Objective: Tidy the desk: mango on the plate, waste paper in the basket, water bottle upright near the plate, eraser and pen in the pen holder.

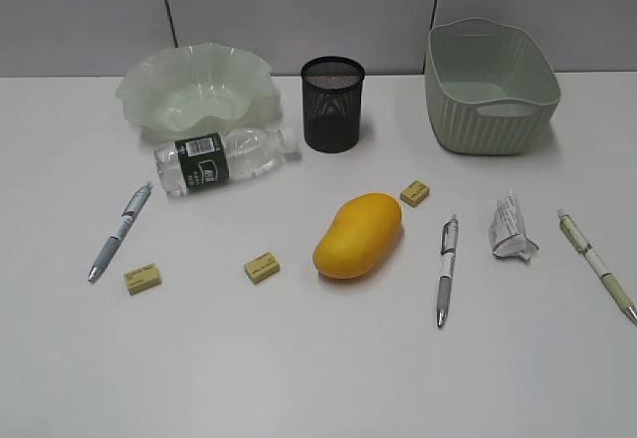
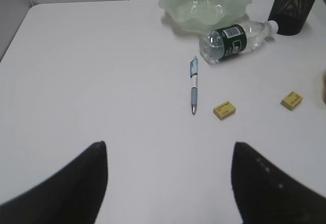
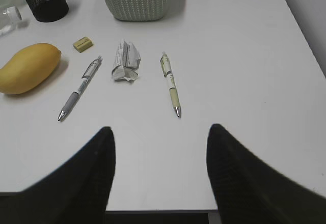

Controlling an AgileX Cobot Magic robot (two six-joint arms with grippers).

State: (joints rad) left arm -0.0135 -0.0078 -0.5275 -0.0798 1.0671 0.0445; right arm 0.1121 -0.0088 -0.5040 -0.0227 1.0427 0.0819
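Mango (image 1: 358,235), smooth yellow-orange oval fruit: heavy, slippery; grip across its middle. Left end effector (image 2: 169,183) and right end effector (image 3: 160,170) gape empty.

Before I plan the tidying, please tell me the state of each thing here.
Water bottle: lying down, capped.
Mango: on desk.
Waste paper: crumpled, on desk.
Plate: empty.
Basket: empty.
Pen holder: upright.
Left gripper: open.
Right gripper: open.

desk (image 1: 299,368) white | on it: plate (image 1: 196,90), basket (image 1: 490,85), pen holder (image 1: 333,103), water bottle (image 1: 224,160), mango (image 1: 358,235), waste paper (image 1: 510,227), 3 pens, 3 erasers
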